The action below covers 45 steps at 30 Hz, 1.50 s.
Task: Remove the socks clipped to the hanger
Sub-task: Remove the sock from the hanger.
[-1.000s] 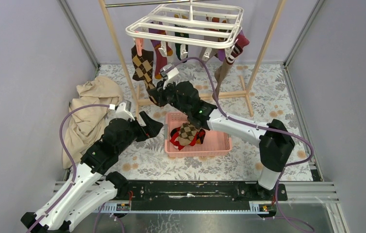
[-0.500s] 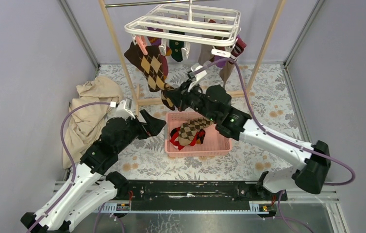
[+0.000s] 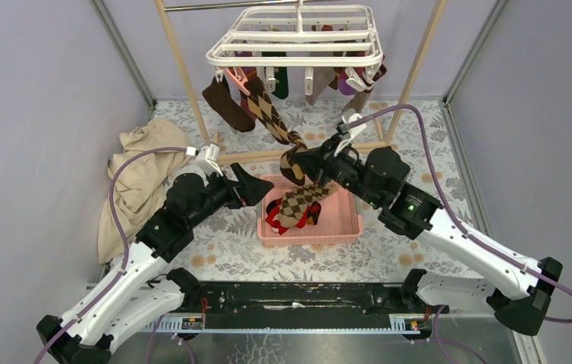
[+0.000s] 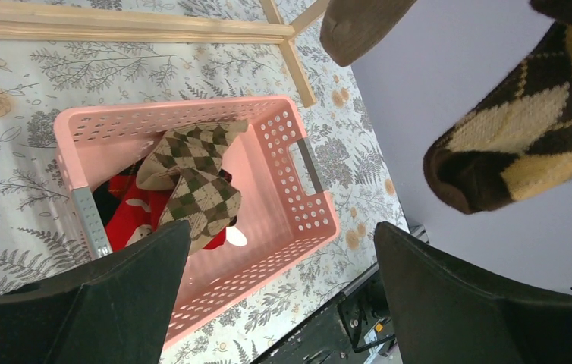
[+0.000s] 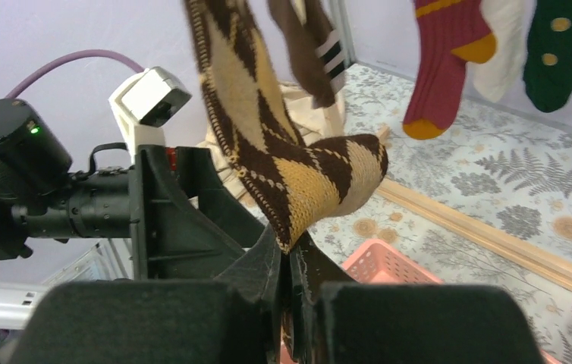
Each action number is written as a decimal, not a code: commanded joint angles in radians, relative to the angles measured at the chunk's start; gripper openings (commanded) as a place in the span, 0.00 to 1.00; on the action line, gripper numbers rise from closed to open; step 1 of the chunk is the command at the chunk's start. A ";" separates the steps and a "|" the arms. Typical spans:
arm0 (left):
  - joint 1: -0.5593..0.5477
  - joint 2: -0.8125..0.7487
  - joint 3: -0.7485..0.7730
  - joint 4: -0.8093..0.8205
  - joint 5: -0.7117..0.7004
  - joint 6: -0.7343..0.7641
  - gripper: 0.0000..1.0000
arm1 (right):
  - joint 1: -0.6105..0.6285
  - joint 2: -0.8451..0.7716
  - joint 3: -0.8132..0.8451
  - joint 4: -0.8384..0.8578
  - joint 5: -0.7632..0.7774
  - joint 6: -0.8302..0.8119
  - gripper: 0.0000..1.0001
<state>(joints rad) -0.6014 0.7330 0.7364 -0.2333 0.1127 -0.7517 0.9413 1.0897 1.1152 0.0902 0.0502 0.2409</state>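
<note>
The white hanger (image 3: 296, 47) hangs at the top with several socks (image 3: 347, 80) clipped under it. A brown-yellow argyle sock (image 3: 271, 117) stretches taut from a clip at the hanger's left down to my right gripper (image 3: 303, 164), which is shut on its lower end above the pink basket (image 3: 346, 220). The right wrist view shows the sock (image 5: 283, 155) pinched between the fingers. My left gripper (image 3: 256, 189) is open and empty beside the basket's left edge; its view shows the basket (image 4: 283, 144) and the argyle sock's toe (image 4: 518, 140).
The basket holds an olive argyle sock (image 3: 297, 203) and a red one (image 3: 277, 220). The light wooden pole frame (image 3: 179, 64) stands around the hanger, its base bar (image 3: 253, 157) on the floor. A beige cloth (image 3: 135, 182) lies left. Purple walls close in both sides.
My right gripper has pulled the argyle sock right and up, stretching it taut. The hanger has swung right. My left gripper has moved slightly right towards the basket.
</note>
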 commanded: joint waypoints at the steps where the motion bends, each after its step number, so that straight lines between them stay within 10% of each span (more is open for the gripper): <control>1: -0.016 0.005 0.024 0.087 0.020 -0.013 0.99 | -0.084 -0.051 -0.031 -0.006 -0.037 0.046 0.00; 21: -0.061 0.032 0.011 0.122 -0.013 -0.023 0.99 | -0.524 -0.109 -0.182 0.047 -0.445 0.291 0.00; 45: -0.109 0.138 -0.124 0.594 0.139 -0.083 0.99 | -0.524 -0.047 -0.362 0.588 -0.936 0.724 0.00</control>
<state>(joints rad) -0.7010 0.8585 0.6289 0.1600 0.1932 -0.8181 0.4126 1.0454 0.7555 0.5049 -0.7994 0.8700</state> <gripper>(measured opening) 0.986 0.066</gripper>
